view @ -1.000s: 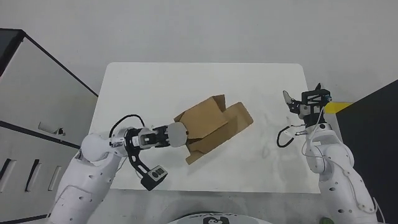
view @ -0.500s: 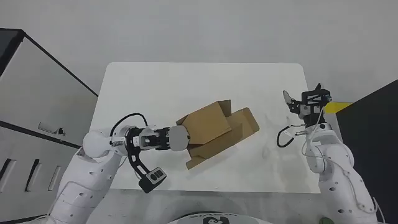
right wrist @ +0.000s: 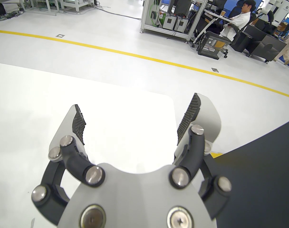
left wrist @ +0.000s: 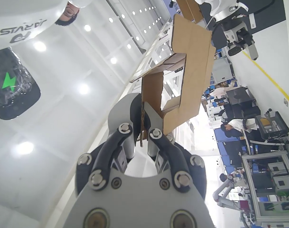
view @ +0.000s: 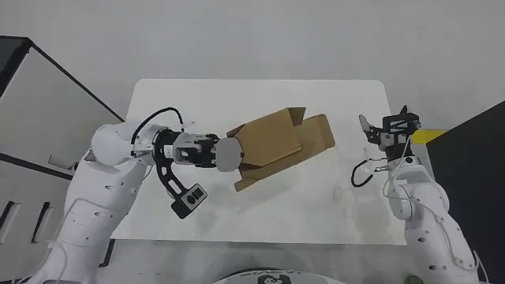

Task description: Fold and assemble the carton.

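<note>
Left claw (left wrist: pixel 143 110) clenched on the carton's (view: pixel 276 138) near edge.
In the top view the carton's long axis runs up-right from it; the released right claw (right wrist: pixel 137 112) sits well apart, far right.

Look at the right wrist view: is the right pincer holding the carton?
No, the right pincer is open and empty.

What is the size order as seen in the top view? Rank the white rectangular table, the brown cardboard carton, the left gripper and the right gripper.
1. the white rectangular table
2. the brown cardboard carton
3. the left gripper and the right gripper: they look about alike, so I leave them unranked.
</note>
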You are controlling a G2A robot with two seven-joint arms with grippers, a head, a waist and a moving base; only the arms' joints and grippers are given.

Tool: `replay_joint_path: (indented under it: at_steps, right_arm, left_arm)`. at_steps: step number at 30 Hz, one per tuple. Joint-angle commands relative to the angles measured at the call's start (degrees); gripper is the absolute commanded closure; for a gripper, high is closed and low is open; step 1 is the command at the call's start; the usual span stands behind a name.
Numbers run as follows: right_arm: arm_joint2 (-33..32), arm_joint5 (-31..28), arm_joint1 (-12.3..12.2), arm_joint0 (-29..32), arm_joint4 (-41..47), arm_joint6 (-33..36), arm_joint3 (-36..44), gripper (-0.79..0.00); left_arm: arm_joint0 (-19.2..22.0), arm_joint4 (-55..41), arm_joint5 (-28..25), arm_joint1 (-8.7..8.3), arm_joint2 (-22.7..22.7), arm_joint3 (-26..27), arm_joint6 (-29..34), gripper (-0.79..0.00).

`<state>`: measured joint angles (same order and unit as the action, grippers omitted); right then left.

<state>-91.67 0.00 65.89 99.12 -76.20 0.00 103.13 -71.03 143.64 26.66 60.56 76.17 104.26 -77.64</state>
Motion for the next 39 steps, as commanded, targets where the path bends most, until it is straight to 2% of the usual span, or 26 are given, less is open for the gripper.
replay_joint_path:
  at_steps: [1, 6, 15, 18, 26, 39]
  right_arm:
    - [0.0, 0.0, 0.0, 0.0, 0.0, 0.0, 0.0, -0.785]
    - [0.0, 0.0, 0.0, 0.0, 0.0, 0.0, 0.0, -0.785]
    - [0.0, 0.0, 0.0, 0.0, 0.0, 0.0, 0.0, -0.785]
    - [0.0, 0.0, 0.0, 0.0, 0.0, 0.0, 0.0, -0.785]
    - [0.0, 0.0, 0.0, 0.0, 0.0, 0.0, 0.0, -0.785]
    - [0.0, 0.0, 0.0, 0.0, 0.0, 0.0, 0.0, -0.785]
  left_arm:
    - [0.93, -0.05, -0.1, -0.25, -0.53, 0.0, -0.11, 0.0]
    - [2.74, -0.67, 0.79, -0.98, -1.95, -0.66, 0.78, 0.0]
    - [2.79, -0.59, 0.94, -1.03, -2.02, -0.63, 0.93, 0.0]
    - [1.99, -0.36, 1.1, -1.04, -1.9, -1.44, 2.73, 0.0]
    - [3.22, 1.38, 2.84, -1.74, -1.15, -2.66, 2.85, 0.0]
    - [5.12, 1.02, 2.96, -4.44, -0.63, -3.29, 2.96, 0.0]
